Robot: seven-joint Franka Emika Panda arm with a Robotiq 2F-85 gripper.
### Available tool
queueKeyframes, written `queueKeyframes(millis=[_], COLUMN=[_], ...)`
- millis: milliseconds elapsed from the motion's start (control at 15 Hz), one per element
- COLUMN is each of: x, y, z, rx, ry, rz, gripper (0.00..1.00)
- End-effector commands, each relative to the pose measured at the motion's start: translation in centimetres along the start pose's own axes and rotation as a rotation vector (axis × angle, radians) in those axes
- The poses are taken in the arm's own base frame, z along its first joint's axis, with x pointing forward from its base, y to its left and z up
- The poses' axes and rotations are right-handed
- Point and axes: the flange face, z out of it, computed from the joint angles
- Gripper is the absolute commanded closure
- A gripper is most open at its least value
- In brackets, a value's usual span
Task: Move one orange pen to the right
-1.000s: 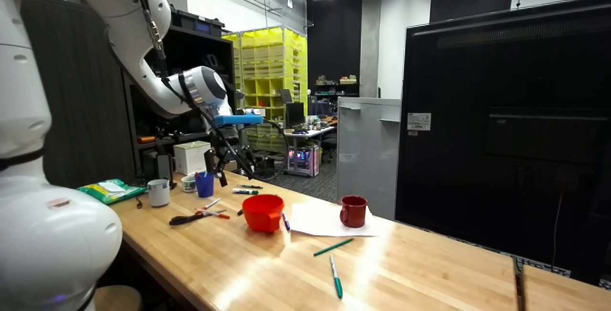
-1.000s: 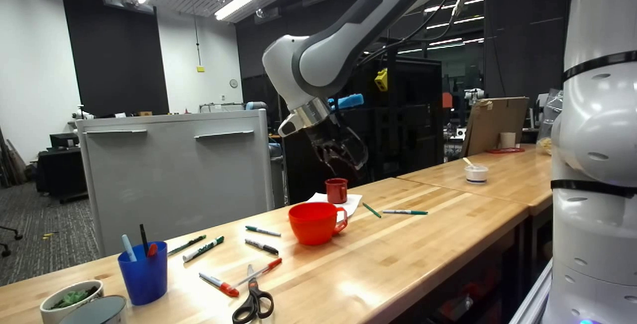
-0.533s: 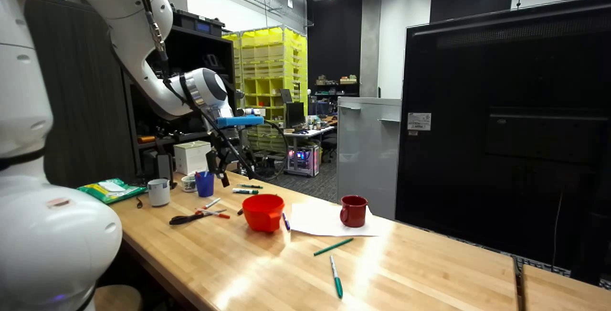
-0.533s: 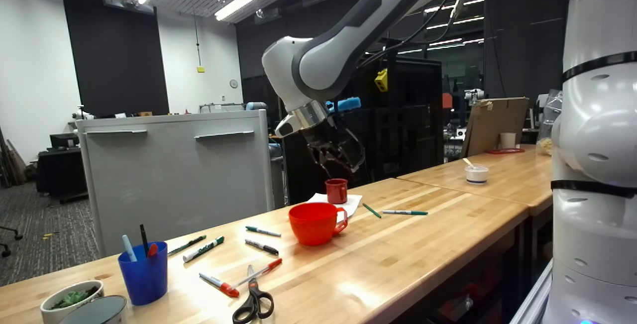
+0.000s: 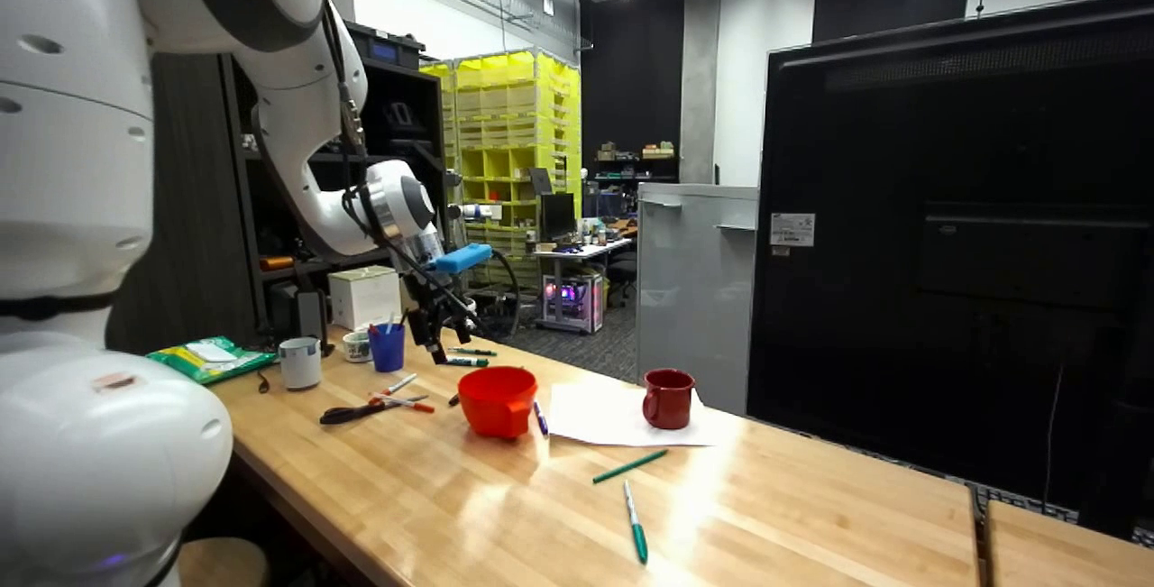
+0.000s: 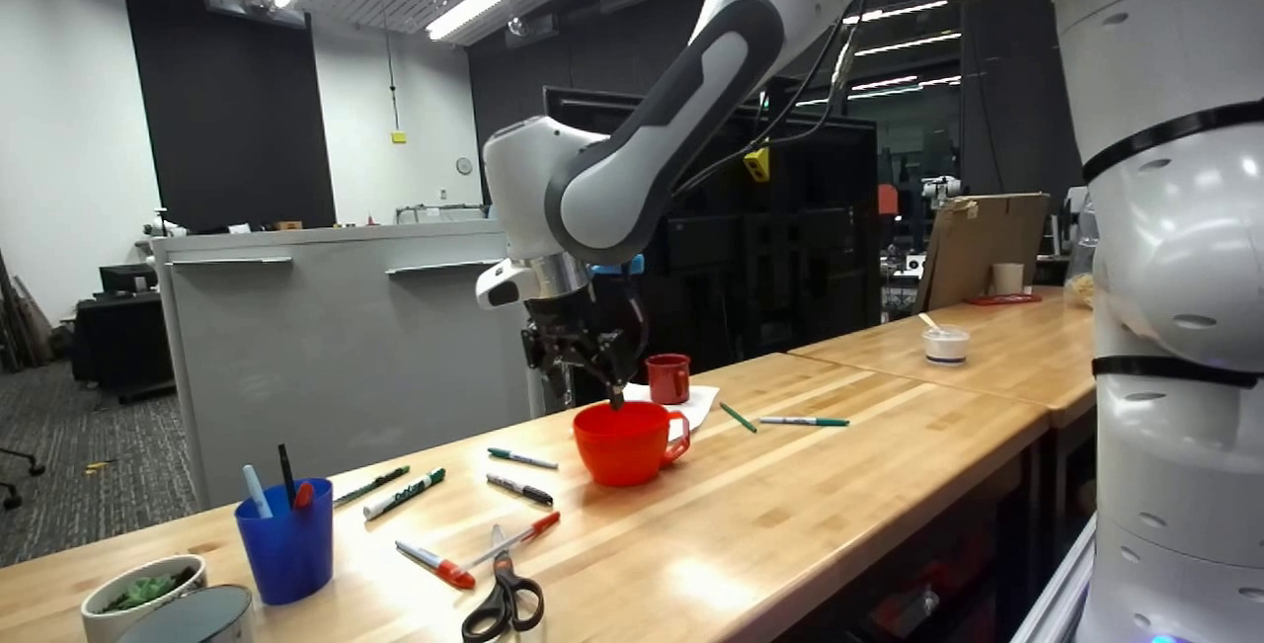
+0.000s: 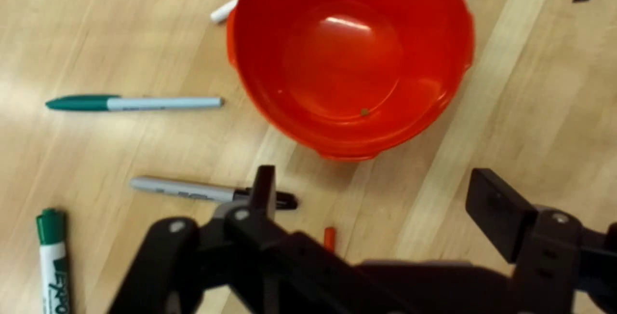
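The slim orange pen [image 6: 540,525] lies on the table among the scissors and a red-capped marker; it also shows in an exterior view [image 5: 413,405]. In the wrist view only its orange-red end [image 7: 329,238] shows; the rest is hidden behind my gripper's linkage. My gripper [image 7: 376,188] is open and empty, its fingers wide apart above the table. In both exterior views the gripper [image 5: 451,348] [image 6: 592,400] hangs above table height near the red bowl [image 6: 624,445]. In the wrist view the bowl [image 7: 342,63] lies beyond the fingertips, and the orange pen's end lies between the fingers.
Black scissors [image 6: 504,594] and a red-capped marker [image 6: 434,564] lie by the orange pen. A black-capped marker [image 7: 193,190] is partly behind the left finger. A blue pen cup [image 6: 286,549], a dark red mug [image 5: 669,399] on paper and several green pens stand or lie around.
My gripper has moved lower and swung leftward in an exterior view, over the bowl's far side. It stays open. The table objects have not moved.
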Motion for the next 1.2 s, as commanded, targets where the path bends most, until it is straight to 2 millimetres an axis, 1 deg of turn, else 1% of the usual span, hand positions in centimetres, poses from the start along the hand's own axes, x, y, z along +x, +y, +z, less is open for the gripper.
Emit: queueKeyframes(millis=[0,200,533,867,1133], x=[2.7,4.3,6.5,8.6,9.5], y=[3.1,4.4,6.0,6.0,5.7], z=[2.2,3.6,4.0,4.5,5.1], rx=[-0.049,-0.047,-0.055,0.019,0.077], ry=[0.066,0.080,0.122,0.199,0.232], rz=[-0.127,-0.208,-0.318,-0.288,-0.244], gripper=[0.00,0.00,0.00,0.00,0.00])
